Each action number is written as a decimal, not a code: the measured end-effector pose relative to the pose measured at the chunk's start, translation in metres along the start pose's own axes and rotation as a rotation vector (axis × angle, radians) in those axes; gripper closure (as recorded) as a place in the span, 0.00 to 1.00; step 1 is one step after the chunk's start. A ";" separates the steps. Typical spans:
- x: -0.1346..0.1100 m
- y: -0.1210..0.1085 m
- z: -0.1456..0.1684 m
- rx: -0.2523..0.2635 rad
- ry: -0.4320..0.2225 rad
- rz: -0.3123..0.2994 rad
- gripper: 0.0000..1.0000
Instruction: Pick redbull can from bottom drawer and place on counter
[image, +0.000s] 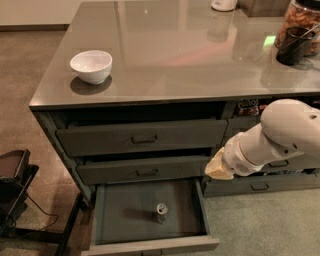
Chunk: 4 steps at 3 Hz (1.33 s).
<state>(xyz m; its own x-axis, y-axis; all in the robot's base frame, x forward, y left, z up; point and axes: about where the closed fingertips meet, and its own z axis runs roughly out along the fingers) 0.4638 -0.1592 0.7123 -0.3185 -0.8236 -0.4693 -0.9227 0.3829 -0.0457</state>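
A white bowl (91, 65) stands near the front left corner, a dark cup (293, 47) and jar (296, 14) at the right edge.

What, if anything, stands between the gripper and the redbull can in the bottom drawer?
Nothing visible does. The redbull can stands alone on the floor of the open bottom drawer; the gripper hangs above the drawer's right edge, with only open air between them.

arm shell (292, 125): white, smooth, glossy; large rounded bulge, faint seam line across it.
forearm (248, 152): white cylinder, narrower than the shell; small dotted grey patch near its end.
gripper (218, 168): pale tan, wedge-shaped; at the forearm's lower end.
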 end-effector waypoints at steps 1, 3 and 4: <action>0.012 0.004 0.021 -0.004 0.001 -0.017 1.00; 0.065 0.013 0.150 -0.013 -0.157 -0.010 1.00; 0.091 -0.005 0.213 -0.002 -0.216 0.016 1.00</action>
<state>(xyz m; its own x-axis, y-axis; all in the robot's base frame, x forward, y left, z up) 0.4858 -0.1469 0.4824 -0.2790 -0.7088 -0.6479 -0.9186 0.3937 -0.0352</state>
